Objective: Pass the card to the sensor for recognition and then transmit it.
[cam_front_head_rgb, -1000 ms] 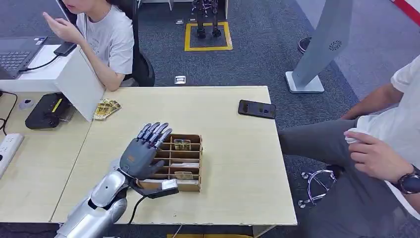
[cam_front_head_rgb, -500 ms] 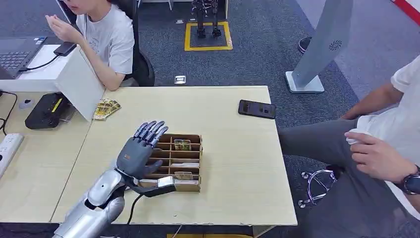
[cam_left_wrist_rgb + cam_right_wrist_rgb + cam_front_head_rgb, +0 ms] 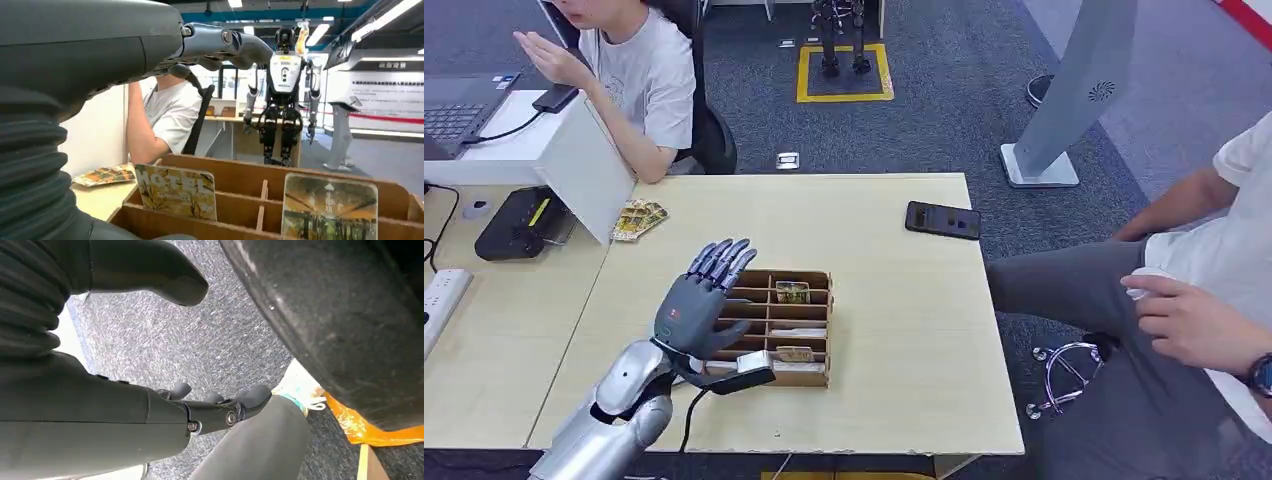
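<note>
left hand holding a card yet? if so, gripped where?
Nothing held. The left hand hovers open at the wooden box's left side; the cards stand in their slots.

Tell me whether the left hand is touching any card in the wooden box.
Apart. The left wrist view shows the left hand open above the cards, with background visible between fingers and card tops in the wooden box.

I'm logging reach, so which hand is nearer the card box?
Left. The left hand hovers open at the card box, over its left edge. The right hand hangs down by the carpet floor, away from the box.
</note>
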